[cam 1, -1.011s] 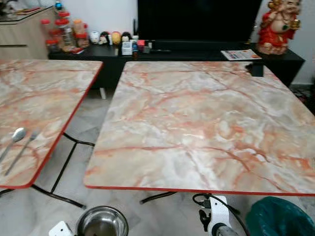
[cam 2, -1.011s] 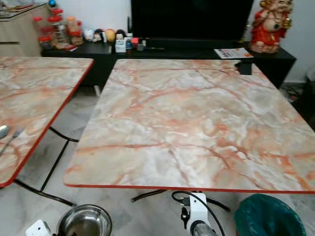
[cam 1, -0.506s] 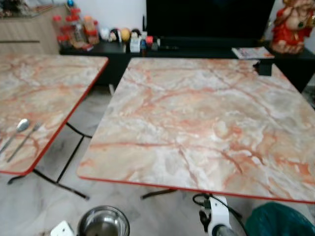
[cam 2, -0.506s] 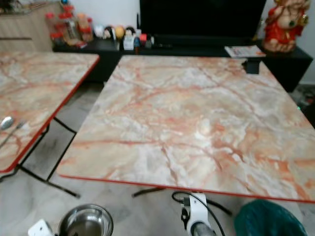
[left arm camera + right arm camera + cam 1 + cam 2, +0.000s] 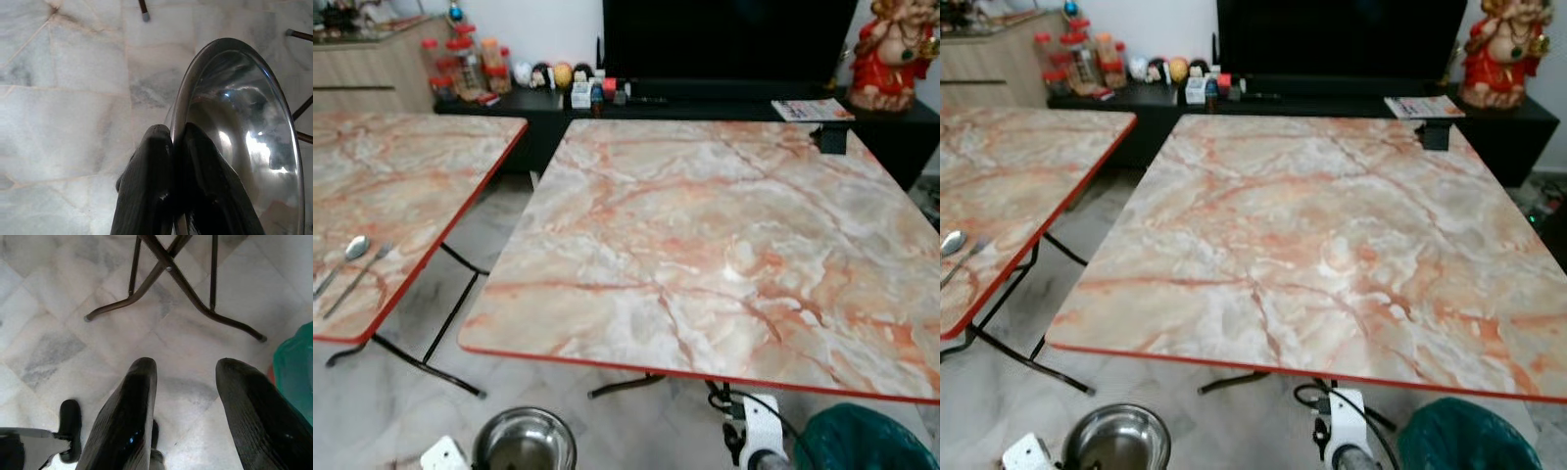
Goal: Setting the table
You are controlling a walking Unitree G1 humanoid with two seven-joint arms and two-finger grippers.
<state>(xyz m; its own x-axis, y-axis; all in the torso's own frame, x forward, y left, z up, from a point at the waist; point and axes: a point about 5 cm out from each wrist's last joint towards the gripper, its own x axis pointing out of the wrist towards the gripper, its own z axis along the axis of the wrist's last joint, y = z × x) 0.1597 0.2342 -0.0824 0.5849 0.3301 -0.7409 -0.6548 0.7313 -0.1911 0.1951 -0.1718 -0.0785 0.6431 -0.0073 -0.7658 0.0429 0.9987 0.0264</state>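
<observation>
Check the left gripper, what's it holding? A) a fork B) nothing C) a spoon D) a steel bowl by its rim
D: in the left wrist view the left gripper is pinched shut on the rim of the steel bowl, one finger inside and one outside; the spoon and fork lie on the left table.

Head eyes share the marble table from above; wrist cameras face the nearby floor.

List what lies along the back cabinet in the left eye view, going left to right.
Red-lidded jars → small figurines and bottles → dark TV screen → magazine → red statue.
</observation>
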